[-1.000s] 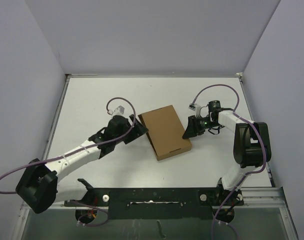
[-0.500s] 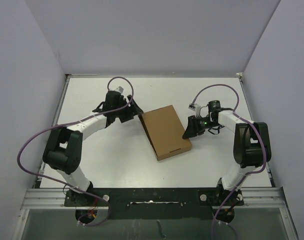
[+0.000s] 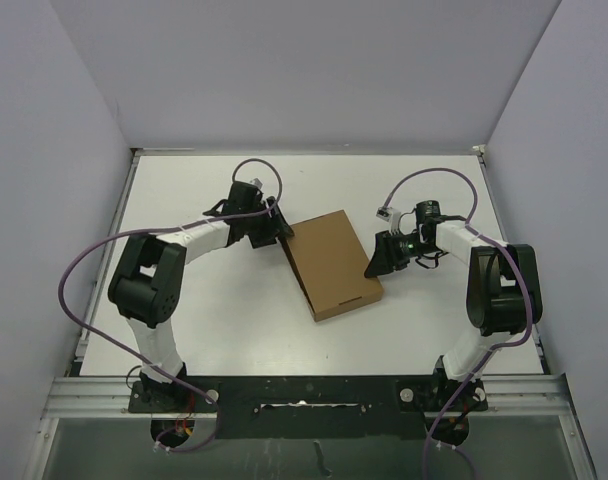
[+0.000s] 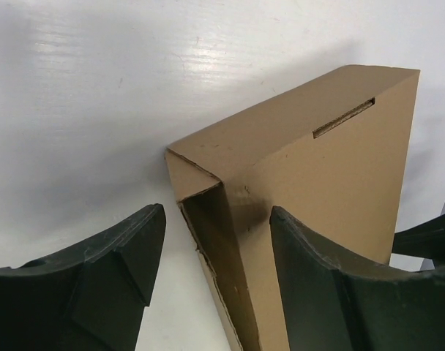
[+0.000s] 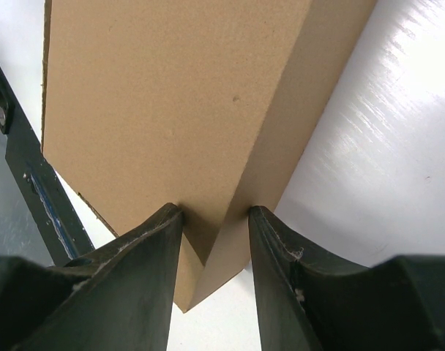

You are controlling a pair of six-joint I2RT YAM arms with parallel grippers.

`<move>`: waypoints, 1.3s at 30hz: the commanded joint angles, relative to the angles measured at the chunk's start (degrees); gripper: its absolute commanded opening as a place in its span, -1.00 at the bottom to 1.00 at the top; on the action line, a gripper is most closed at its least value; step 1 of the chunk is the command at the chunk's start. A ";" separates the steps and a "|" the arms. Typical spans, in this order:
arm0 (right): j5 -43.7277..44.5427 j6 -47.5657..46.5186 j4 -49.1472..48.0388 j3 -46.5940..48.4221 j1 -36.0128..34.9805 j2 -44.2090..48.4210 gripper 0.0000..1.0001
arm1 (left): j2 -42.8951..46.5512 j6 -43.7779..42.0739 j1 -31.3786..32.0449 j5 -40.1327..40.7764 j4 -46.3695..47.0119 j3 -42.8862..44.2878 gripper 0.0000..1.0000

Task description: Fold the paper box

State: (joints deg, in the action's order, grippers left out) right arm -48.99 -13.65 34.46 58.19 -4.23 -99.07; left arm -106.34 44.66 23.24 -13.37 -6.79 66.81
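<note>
The paper box (image 3: 331,265) lay on the table (image 3: 234,320) between my grippers: left gripper (image 3: 278,232) straddling its far-left corner, right gripper (image 3: 373,268) clamping its right edge.

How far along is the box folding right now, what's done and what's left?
Mostly done: the paper box lies closed in its shallow shape. In hand: the right gripper pinches its right edge, while the left gripper straddles the far-left corner, jaws open. Left: the side flap at that corner gapes untucked, so it likely needs pressing in.
</note>
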 commanded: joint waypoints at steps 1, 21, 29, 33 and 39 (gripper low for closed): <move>8.56 -3.48 -1.39 -0.19 -1.08 -2.58 -0.21 | -2.53 -0.89 0.73 0.96 -0.22 3.99 0.10; 8.56 -3.49 -1.32 -0.19 -1.15 -2.54 -0.22 | -3.26 -2.26 0.97 0.58 -1.13 3.98 -0.80; 8.56 -3.49 -1.28 -0.10 -1.08 -2.28 -0.22 | 0.30 -3.09 1.01 -0.12 -1.13 4.30 -0.84; 8.50 -3.66 -1.17 -0.02 -0.96 -2.06 -0.21 | 4.40 -3.20 1.39 -0.65 -1.26 3.02 -0.57; 8.30 -3.80 -0.97 0.17 -0.84 -2.10 -0.20 | 14.34 -2.63 1.71 0.24 -0.05 -2.76 -0.17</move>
State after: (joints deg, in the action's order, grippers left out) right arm -48.99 -13.76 34.63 58.41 -4.38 -99.22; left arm -103.07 42.78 24.32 -13.52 -8.47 66.30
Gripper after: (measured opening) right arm 0.403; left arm 0.373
